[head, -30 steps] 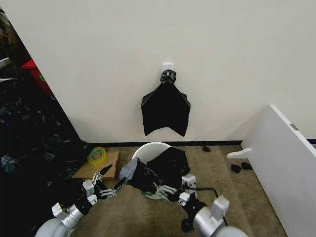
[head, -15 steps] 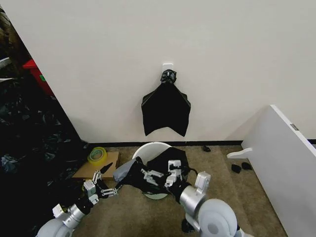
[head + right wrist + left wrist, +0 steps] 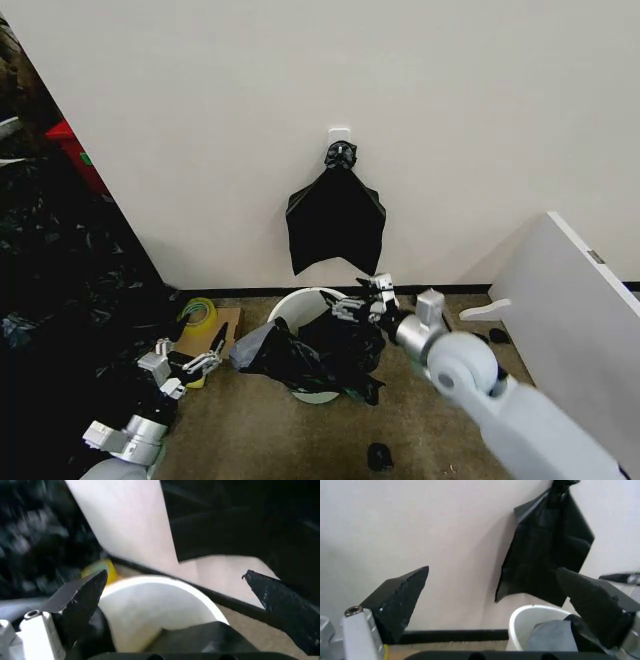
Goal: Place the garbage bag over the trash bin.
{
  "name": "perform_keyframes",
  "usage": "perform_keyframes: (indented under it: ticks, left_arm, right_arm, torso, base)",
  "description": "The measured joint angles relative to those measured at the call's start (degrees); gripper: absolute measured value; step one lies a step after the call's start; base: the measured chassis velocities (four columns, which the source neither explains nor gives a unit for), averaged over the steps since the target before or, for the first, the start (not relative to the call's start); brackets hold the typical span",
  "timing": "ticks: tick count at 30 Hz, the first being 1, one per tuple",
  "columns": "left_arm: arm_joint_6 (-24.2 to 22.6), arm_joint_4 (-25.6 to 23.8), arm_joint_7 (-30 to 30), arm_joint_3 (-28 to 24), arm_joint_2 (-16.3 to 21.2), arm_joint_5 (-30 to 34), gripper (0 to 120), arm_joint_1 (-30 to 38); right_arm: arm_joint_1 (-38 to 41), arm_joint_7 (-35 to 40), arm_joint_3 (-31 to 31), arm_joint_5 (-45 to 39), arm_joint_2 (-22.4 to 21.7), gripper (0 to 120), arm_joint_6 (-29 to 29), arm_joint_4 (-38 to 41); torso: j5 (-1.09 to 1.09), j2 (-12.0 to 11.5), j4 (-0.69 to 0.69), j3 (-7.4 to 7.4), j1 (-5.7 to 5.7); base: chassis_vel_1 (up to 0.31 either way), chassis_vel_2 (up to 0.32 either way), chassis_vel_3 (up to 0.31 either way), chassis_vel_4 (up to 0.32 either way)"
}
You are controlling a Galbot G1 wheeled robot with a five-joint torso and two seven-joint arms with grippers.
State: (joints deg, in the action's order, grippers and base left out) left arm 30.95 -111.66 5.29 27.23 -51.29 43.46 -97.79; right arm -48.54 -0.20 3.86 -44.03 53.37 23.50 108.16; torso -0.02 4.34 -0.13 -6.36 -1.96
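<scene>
Against the wall, below the knotted black bundle point(image 3: 336, 222) hanging from its white hook point(image 3: 340, 134), stands the trash bin point(image 3: 300, 300), and everything else can be placed from it. Only the far arc of its cream rim shows, because the garbage bag point(image 3: 318, 350) lies heaped across its mouth, spilling down the near side and bulging out toward the cardboard sheet point(image 3: 205, 335). The bag is resting on the bin rather than sleeved over it; the rim is not yet wrapped.

The right claw point(image 3: 372, 292) reaches in over the bin's far right edge, just above the bag's crumpled top. Its wrist view shows the two dark fingers point(image 3: 84, 600) spread wide with nothing between them, looking down at the bin's white inside point(image 3: 150, 607) and a fold of black plastic. I'd guess it is there to catch the bag's hem and draw it toward the wall side.

The left claw point(image 3: 185, 360) sits well off the bin's left, over the cardboard by the roll of yellow tape point(image 3: 197, 313). Its fingers point(image 3: 400, 600) are also apart and empty, aimed at the bin and the bundle, seemingly clear of the bag while the other arm works.
</scene>
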Motion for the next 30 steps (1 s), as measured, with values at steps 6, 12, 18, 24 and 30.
perform_keyframes:
  ticks: [6, 12, 18, 24, 30]
  left_arm:
    - [-2.3, -2.3, -3.2, 0.5, -0.7, -3.9, 100, -2.0]
    - [-6.8, -5.5, -8.9, -0.1, -2.0, -7.8, 100, -3.7]
    - [-7.0, -6.3, -9.1, -0.9, -3.2, -8.1, 100, -4.5]
    - [-7.1, -6.5, -9.1, -1.7, -4.0, -8.1, 100, -4.9]
    - [-7.3, -6.8, -9.1, -2.0, -4.6, -8.1, 100, -5.3]
  right_arm:
    - [9.0, -4.7, 7.9, 4.1, 0.7, 100, 1.2, -8.3]
    - [20.0, -9.4, 17.1, 5.1, 2.7, 100, 4.6, -18.5]
    - [26.2, -13.6, 21.3, 6.5, 4.3, 98, 5.5, -25.9]
    - [28.2, -15.9, 23.4, 9.2, 6.2, 79, 5.4, -31.2]
    - [29.0, -17.6, 23.9, 9.9, 7.8, 56, 5.9, -33.9]
  torso:
    - [0.00, 0.0, -0.03, 0.00, 0.00]
    - [0.00, 0.0, 0.00, 0.00, 0.00]
    - [-0.02, 0.0, -0.01, 0.00, 0.00]
    - [-0.01, 0.0, -0.01, 0.00, 0.00]
    - [-0.01, 0.0, -0.01, 0.01, 0.00]
  base:
    - [0.000, 0.000, 0.000, 0.000]
    - [0.000, 0.000, 0.000, 0.000]
    - [0.000, 0.000, 0.000, 0.000]
    - [0.000, 0.000, 0.000, 0.000]
    - [0.000, 0.000, 0.000, 0.000]
